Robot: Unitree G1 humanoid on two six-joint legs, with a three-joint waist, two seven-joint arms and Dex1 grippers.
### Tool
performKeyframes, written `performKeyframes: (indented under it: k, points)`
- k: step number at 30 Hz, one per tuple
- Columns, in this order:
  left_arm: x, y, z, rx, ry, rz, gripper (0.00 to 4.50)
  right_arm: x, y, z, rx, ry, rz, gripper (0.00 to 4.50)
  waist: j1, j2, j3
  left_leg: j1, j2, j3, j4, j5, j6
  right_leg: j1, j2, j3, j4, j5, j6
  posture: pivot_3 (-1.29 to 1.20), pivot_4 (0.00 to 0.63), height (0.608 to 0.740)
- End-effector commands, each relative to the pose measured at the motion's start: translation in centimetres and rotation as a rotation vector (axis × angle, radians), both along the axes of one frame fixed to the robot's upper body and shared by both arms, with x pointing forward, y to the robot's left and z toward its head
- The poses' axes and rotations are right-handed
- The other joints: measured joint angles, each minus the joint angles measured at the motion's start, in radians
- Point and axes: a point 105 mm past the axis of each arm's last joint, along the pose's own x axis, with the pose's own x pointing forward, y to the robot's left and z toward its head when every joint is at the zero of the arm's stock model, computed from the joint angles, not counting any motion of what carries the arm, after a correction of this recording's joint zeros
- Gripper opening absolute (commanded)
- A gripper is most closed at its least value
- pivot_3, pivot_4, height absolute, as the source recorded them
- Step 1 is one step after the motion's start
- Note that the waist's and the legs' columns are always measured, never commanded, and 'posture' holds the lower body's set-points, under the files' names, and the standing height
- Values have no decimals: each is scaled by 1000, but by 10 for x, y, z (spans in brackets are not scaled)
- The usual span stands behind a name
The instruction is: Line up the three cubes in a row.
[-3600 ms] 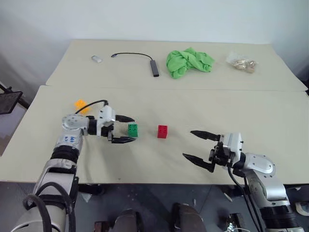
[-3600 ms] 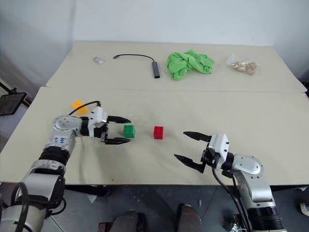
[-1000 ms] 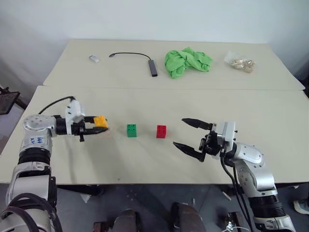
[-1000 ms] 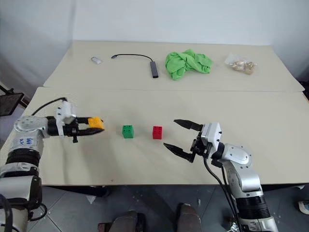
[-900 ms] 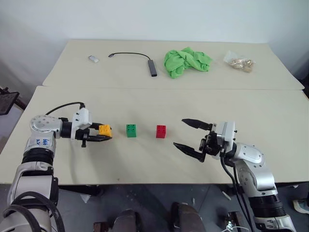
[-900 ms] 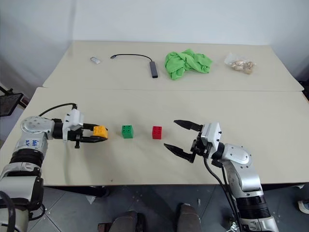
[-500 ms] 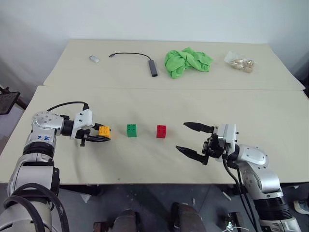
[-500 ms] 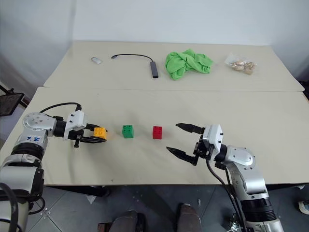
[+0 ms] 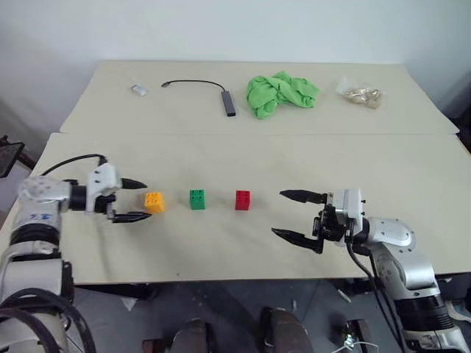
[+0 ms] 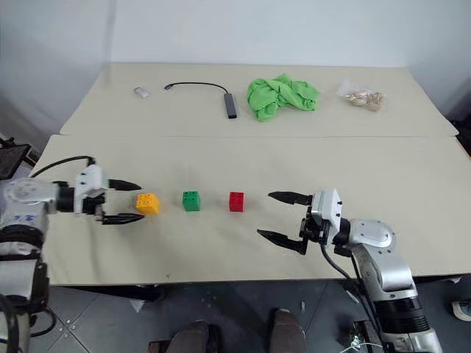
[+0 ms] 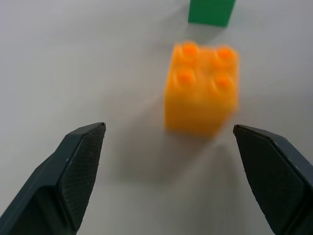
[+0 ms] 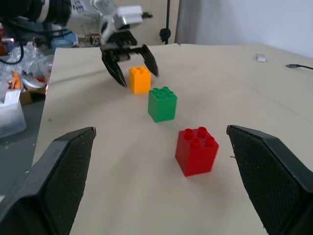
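Silver arms, black-fingered end effectors

2 head views look down over the table point(image 9: 221, 243); wrist views skim close, sharing the cubes point(image 12: 162, 104).

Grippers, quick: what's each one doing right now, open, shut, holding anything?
Left gripper: open, empty, jaws apart just short of the orange cube.
Right gripper: open, empty, off to the side of the red cube.
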Motion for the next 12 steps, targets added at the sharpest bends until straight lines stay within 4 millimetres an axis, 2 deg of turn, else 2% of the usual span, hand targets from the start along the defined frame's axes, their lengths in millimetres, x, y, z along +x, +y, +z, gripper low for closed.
performKeyframes:
  k: [1,6,12]
  points:
    - [-14,14,26,-44,-109,43,4453,0,-8,17,-59,-49,63,4500,2,0,0,0,0,0,0,0,0,0,0,0,0,0,0,0,150,740]
    - [-36,18,49,-98,-200,109,4453,6,-18,38,-141,-59,120,4500,17,0,2,0,0,-1,3,0,1,1,-1,0,1,0,0,0,150,740]
    - [-34,14,60,-95,-255,127,4453,17,-25,38,-165,-57,95,4500,32,0,2,0,0,-2,5,-1,1,2,-1,-1,1,0,0,0,150,740]
